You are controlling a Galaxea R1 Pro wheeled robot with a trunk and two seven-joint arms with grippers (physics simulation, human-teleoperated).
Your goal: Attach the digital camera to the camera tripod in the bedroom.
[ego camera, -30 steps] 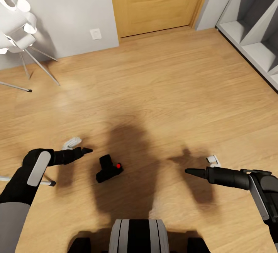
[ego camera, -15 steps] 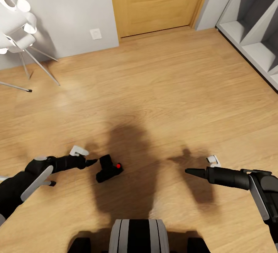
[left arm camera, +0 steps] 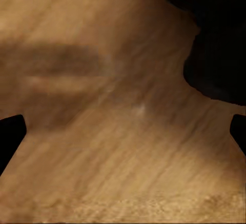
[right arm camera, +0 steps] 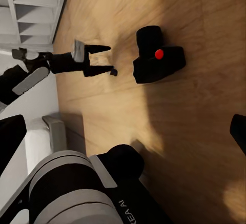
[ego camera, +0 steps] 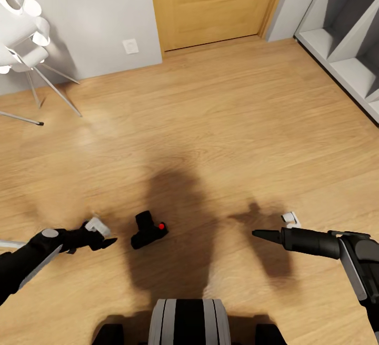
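Note:
The digital camera (ego camera: 149, 230) is small and black with a red dot. It lies on the wood floor in my shadow and also appears in the right wrist view (right arm camera: 156, 55). My left gripper (ego camera: 109, 242) hangs low just left of it, open and empty, a short gap from it; the right wrist view (right arm camera: 111, 60) shows its two fingers spread. The left wrist view shows the camera's dark body (left arm camera: 218, 39) ahead of the spread fingertips (left arm camera: 10, 134). My right gripper (ego camera: 259, 234) is open and well to the camera's right. The camera tripod is out of view, unless a thin silver rod (ego camera: 9, 243) at the left edge is one of its legs.
A white clustered-shade lamp (ego camera: 21, 23) on thin legs stands at the far left by the grey wall. A wooden door (ego camera: 216, 2) is straight ahead and grey shelves (ego camera: 347, 34) line the right. A small white piece (ego camera: 290, 218) shows beside my right arm.
My left gripper has dropped lower and drawn back toward my base, from beyond the camera's left side to beside its near left. The camera and the right arm have not moved.

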